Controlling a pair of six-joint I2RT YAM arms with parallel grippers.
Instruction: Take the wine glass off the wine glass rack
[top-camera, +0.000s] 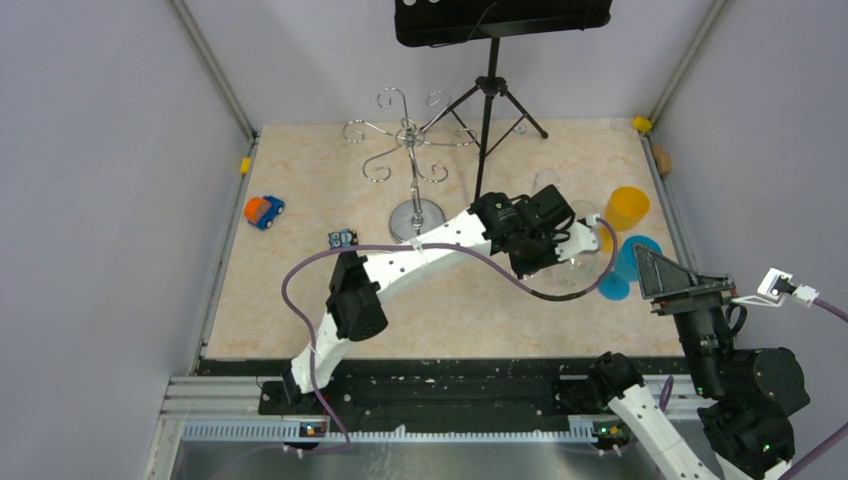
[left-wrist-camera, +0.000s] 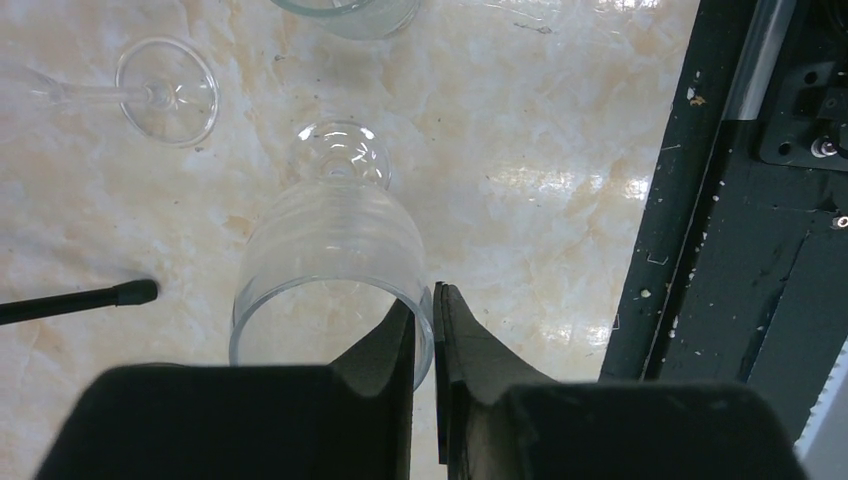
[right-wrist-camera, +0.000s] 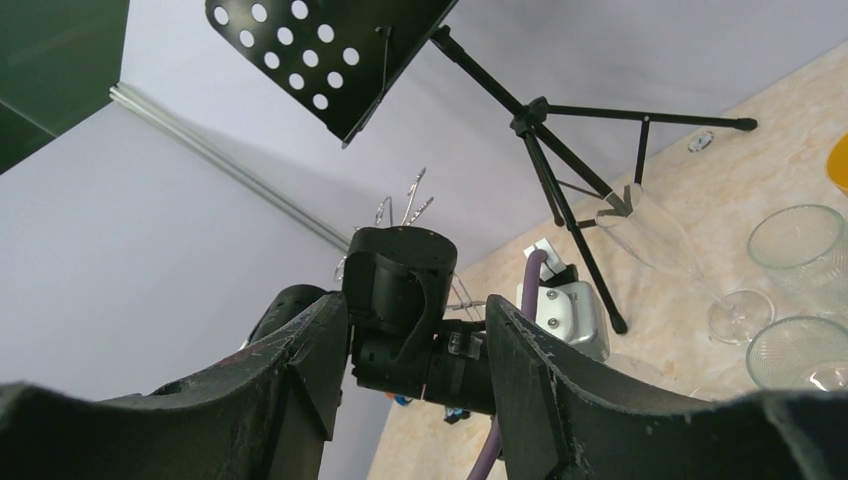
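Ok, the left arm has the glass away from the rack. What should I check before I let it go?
1. Grip: the left gripper pinches the wine glass at its rim: ok.
2. Glass apart from the wine glass rack: ok.
3. Foot resting on the table: cannot tell.
4. Gap to the lying glass: ok.
5. The right gripper open, empty, away from the glass: ok.

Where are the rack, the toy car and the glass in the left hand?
rack (top-camera: 417, 216): top view, round base.
toy car (top-camera: 263, 211): top view, body.
glass (left-wrist-camera: 330, 245): left wrist view, ribbed bowl.
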